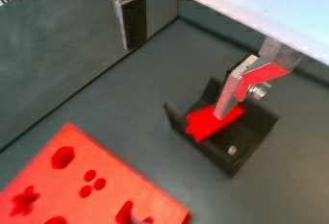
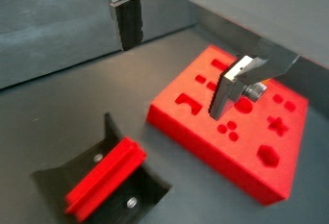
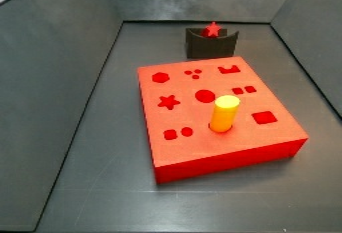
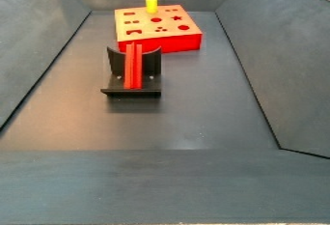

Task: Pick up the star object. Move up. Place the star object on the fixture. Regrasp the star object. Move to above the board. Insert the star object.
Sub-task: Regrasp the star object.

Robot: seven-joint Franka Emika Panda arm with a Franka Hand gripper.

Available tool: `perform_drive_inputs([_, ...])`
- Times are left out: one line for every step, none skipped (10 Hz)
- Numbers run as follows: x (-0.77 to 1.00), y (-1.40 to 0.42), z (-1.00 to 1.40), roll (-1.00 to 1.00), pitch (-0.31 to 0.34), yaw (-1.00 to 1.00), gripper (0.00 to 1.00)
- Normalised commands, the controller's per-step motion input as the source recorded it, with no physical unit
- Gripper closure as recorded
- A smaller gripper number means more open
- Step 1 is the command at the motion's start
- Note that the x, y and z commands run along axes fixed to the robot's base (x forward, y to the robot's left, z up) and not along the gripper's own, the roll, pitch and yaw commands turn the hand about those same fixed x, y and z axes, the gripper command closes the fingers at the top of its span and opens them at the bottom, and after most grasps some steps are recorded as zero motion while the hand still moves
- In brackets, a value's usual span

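Note:
The star object, a slim red peg, lies in the notch of the dark fixture in both wrist views (image 1: 202, 122) (image 2: 110, 175) and both side views (image 3: 211, 29) (image 4: 133, 63). The fixture (image 1: 244, 136) (image 2: 148, 194) (image 3: 214, 45) (image 4: 129, 92) stands on the floor apart from the red board (image 1: 77, 180) (image 2: 238, 122) (image 3: 187, 147) (image 4: 175, 38). My gripper (image 1: 180, 74) (image 2: 175, 74) hangs above them, open and empty, with its silver fingers (image 1: 236, 88) (image 2: 229, 88) wide apart. It barely shows at the top edge of either side view.
A yellow cylinder peg (image 3: 225, 113) (image 4: 151, 2) stands upright in a hole of the board. Dark sloping walls (image 3: 60, 87) (image 4: 258, 55) enclose the floor on all sides.

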Motion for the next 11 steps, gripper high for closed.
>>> perform_drive_inputs([-0.03,-0.02,0.0,1.0,0.008,0.02,0.0])
perform_drive_inputs([-0.02,-0.02,0.0,1.0,0.001,0.02,0.0])
perform_drive_inputs([-0.02,-0.02,0.01,1.0,-0.002,0.02,0.0])
perform_drive_inputs([-0.02,-0.02,0.0,1.0,-0.002,0.02,0.0])
perform_drive_inputs([-0.02,-0.02,0.01,1.0,-0.001,0.02,0.0])
perform_drive_inputs([-0.01,-0.02,0.01,1.0,0.005,0.02,0.0])
perform_drive_inputs([0.0,-0.02,0.0,1.0,0.009,0.02,0.0])
perform_drive_inputs([0.02,-0.02,-0.01,1.0,0.017,0.03,0.0])
perform_drive_inputs([0.03,-0.02,-0.01,1.0,0.023,0.03,0.0])
perform_drive_inputs([0.04,-0.03,-0.01,1.0,0.036,0.03,0.0])
perform_drive_inputs([0.06,-0.03,-0.01,1.0,0.049,0.04,0.0])
